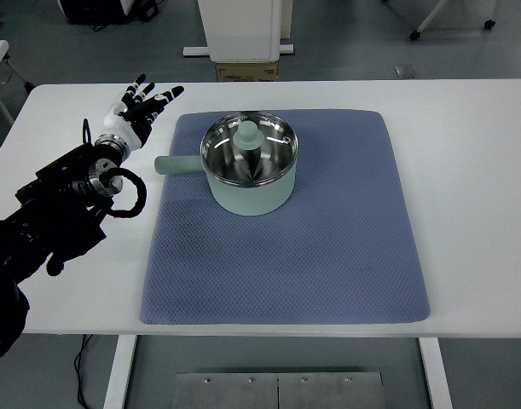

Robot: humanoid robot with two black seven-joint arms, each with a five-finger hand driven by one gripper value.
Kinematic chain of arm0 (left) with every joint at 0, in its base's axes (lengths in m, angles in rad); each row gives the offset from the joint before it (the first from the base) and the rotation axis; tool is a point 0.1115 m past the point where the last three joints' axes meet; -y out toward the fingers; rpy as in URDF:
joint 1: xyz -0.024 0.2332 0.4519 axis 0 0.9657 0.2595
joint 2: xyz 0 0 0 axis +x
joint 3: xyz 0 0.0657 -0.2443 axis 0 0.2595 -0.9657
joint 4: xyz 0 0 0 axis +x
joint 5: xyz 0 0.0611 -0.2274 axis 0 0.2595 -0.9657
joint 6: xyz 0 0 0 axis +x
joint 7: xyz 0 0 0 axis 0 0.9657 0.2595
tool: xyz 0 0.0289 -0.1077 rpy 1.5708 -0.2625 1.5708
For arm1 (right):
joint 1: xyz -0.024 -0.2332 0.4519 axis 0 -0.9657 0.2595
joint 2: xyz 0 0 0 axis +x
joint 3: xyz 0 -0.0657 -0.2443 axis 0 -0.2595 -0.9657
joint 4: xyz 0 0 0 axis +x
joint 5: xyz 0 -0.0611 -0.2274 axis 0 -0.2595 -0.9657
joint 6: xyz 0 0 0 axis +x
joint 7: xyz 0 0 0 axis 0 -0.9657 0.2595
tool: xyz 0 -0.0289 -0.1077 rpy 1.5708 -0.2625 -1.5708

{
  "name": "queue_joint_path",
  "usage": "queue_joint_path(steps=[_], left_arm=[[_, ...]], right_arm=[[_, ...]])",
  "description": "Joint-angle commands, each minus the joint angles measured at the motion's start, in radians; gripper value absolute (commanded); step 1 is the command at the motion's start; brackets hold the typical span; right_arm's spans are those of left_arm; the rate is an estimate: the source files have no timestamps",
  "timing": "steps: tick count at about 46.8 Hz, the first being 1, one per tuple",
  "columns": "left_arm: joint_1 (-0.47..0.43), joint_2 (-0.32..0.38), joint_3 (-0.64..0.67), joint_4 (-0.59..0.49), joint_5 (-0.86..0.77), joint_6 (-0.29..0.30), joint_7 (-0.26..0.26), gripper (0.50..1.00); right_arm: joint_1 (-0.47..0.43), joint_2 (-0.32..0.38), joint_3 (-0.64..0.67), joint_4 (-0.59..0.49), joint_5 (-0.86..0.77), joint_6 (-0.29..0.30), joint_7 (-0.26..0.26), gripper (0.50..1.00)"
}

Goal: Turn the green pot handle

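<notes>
A pale green pot [248, 183] with a shiny steel inside stands on the blue mat [286, 256], toward its back left. Its green lid knob [247, 132] shows inside the rim. The pot's short green handle [175, 164] points left, ending near the mat's left edge. My left hand [141, 106] hovers over the white table up and left of the handle, fingers spread, holding nothing. A gap separates it from the handle. The black left arm [47, 221] comes in from the left edge.
The white table [465, 170] runs wide to the right of the mat. A cardboard box [246, 70] and a white cabinet base stand on the floor beyond the far edge. A black cable loop [124, 192] hangs at my left wrist.
</notes>
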Motion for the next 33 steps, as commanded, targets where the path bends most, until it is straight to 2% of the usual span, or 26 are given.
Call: queue_joint_path(steps=[1,33], left_arm=[[0.000,-0.015,-0.001,0.000,0.000,-0.003,-0.002,1.000],[0.015,-0.029,-0.032,0.000,0.003,-0.008,-0.003,1.000]], right_arm=[[0.000,0.000,0.000,0.000,0.000,0.000,0.000,1.000],[0.000,0.000,-0.002,0.000,-0.003,0.000,-0.003,1.000]])
